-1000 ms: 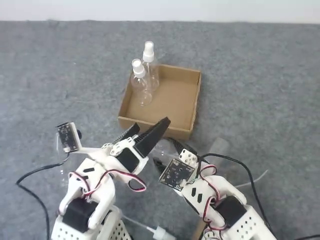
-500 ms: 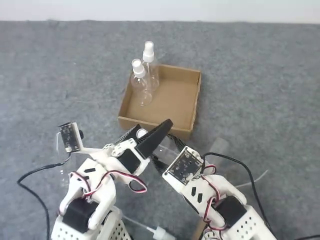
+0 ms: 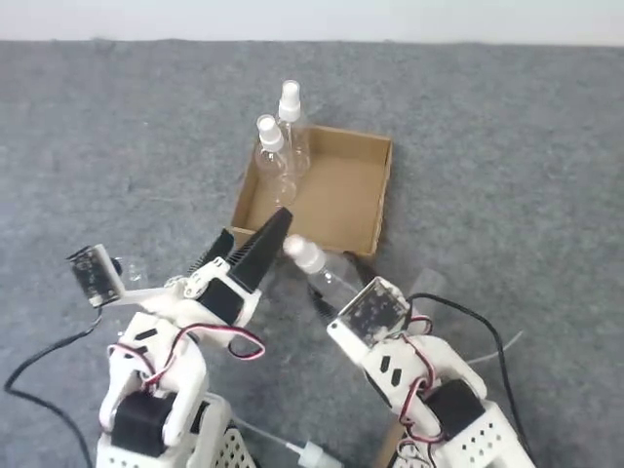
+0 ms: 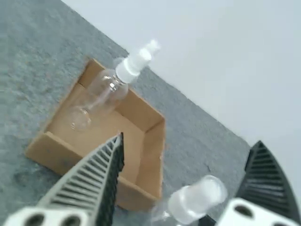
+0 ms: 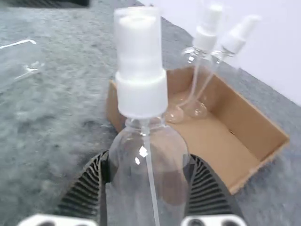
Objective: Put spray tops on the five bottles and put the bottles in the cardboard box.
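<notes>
R jaws pinch a clear bottle (image 5: 148, 165) round its body, w/ white spray top (image 3: 303, 253) fitted. It's tilted toward the cardboard box (image 3: 382, 185), top right at the box's near wall. L jaws spread wide, just beside that top, not touching it. Two more capped bottles (image 3: 276, 164) stand close together in the box's far left corner. A loose spray top (image 3: 317, 454) lies on the grey desk (image 3: 507, 146), near the arms' bases
</notes>
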`<state>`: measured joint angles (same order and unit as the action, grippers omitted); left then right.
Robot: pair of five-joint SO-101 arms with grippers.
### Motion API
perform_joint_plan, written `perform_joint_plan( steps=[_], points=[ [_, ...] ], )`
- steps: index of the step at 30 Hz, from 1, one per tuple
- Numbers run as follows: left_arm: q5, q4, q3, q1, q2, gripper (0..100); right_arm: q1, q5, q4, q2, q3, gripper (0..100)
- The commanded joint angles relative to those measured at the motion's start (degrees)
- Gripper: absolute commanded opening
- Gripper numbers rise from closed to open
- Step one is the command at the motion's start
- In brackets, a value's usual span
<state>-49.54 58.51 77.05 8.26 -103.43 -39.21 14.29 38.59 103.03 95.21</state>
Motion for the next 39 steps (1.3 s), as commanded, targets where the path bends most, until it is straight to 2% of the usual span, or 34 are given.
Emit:
perform_joint_plan(
  steps=[1,8,13,23,29,33,39],
  points=[
    [5.36,0.09,-3.56,-5.01,-1.05,38,4.44,-5.80,-0.84,0.92,-2.02,3.3],
    [17.93,0.09,-1.71,-16.09,-1.05,38,15.60,-22.24,-1.45,0.92,-6.15,3.6],
    [23.65,-1.32,6.55,-17.41,-1.05,38,16.84,-21.45,-2.42,0.92,-6.24,3.6],
    [31.21,-16.62,19.56,-20.13,-0.88,38,24.75,-21.36,-9.54,0.92,-3.96,3.4],
    [32.79,-15.38,19.47,-20.04,-0.88,38,24.84,-21.27,-9.54,0.92,-4.04,3.4],
    [40.88,-12.66,19.47,-20.13,-0.79,38,24.84,-21.01,-9.54,0.92,-3.96,3.4],
    [50.73,-0.79,19.47,-20.48,-0.79,38,24.84,-20.92,-9.45,0.92,-3.96,3.4]
  ],
)
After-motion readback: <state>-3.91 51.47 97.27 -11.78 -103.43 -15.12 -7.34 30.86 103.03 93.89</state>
